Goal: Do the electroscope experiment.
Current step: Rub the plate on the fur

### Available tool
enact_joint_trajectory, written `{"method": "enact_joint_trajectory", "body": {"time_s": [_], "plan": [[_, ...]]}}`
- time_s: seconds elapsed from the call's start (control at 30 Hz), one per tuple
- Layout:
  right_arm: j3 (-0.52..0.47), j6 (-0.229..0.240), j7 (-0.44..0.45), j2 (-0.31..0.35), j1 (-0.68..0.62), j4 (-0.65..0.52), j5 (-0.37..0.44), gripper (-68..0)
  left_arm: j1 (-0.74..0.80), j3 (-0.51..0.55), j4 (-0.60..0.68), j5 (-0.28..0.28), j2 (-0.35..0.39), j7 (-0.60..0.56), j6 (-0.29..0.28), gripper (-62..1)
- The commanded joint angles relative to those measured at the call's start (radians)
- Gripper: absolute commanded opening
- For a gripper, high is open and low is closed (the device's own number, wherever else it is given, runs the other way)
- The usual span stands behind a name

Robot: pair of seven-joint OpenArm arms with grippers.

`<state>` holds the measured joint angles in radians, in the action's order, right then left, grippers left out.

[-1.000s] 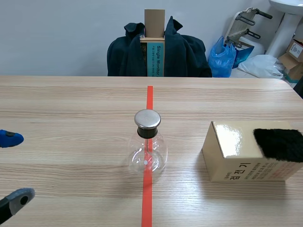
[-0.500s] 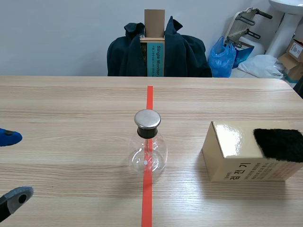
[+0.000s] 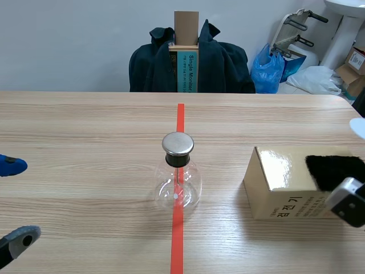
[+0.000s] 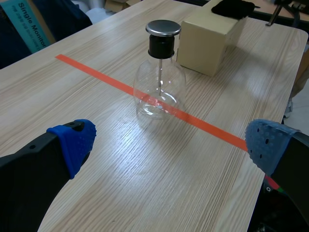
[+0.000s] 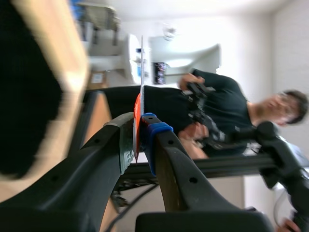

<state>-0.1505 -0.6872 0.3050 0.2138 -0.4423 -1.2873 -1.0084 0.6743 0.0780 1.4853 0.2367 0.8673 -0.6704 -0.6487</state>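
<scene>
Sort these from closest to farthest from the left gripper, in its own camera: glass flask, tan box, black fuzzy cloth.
1. Glass flask, just ahead of the left gripper.
2. Tan box, behind the flask.
3. Black fuzzy cloth, on the box's far end.

Fingers [image 5: 104,159] clamping thin sheet [image 5: 142,67], black fur [image 5: 24,92] beside

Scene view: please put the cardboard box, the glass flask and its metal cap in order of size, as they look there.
1. cardboard box, clearly the largest
2. glass flask
3. metal cap, the smallest
</scene>
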Motion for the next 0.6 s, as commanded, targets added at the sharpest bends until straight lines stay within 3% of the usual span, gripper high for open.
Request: {"method": "enact_joint_trajectory", "body": {"time_s": [0.0,0.43,0.57], "plan": [[-0.011,-0.011,0.012,0.012,0.002,-0.006,-0.014,-66.7,0.021,-0.003,0.043,0.014,-0.005,-0.018,-0.002,1.4],[-0.005,-0.011,0.071,0.008,0.001,0.116,-0.059,-66.7,0.029,-0.003,0.085,0.013,-0.041,-0.013,0.009,1.4],[-0.005,-0.011,0.175,0.008,-0.013,0.117,-0.059,-66.7,0.029,-0.003,0.085,0.013,-0.041,-0.013,0.009,1.4]]}}
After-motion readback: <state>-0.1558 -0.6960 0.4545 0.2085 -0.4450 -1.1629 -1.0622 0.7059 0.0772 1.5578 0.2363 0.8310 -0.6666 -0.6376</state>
